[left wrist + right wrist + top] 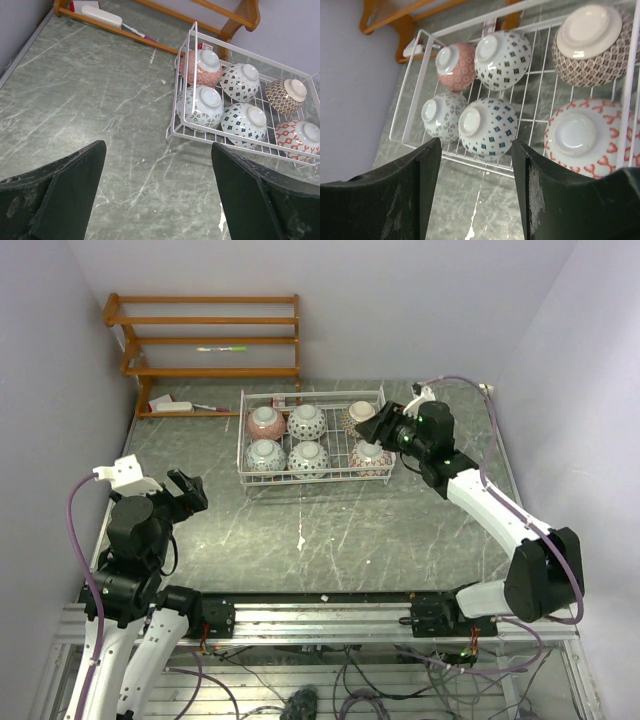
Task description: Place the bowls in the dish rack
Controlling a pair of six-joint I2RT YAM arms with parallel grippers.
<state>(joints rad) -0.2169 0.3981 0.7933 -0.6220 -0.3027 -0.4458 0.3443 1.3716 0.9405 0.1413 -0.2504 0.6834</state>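
The white wire dish rack (243,445) stands at the back middle of the table and holds several bowls, all upside down with foot rings up. The back row is a red bowl (265,423), a dark-diamond bowl (306,421) and a tan bowl (360,415). In front sit a grey-patterned bowl (442,115), a blue-diamond bowl (490,127) and a red-ribbon bowl (585,137). My right gripper (476,144) hovers open over the rack's right end, holding nothing. At the near left, far from the rack (182,85), my left gripper (157,146) is open and empty.
An orange-brown wooden shelf (210,340) stands against the back wall at the left, with a green marker (222,348) on it and a white block (172,405) and pen on its bottom board. Walls close in left and right. A white scuff (301,538) marks the table.
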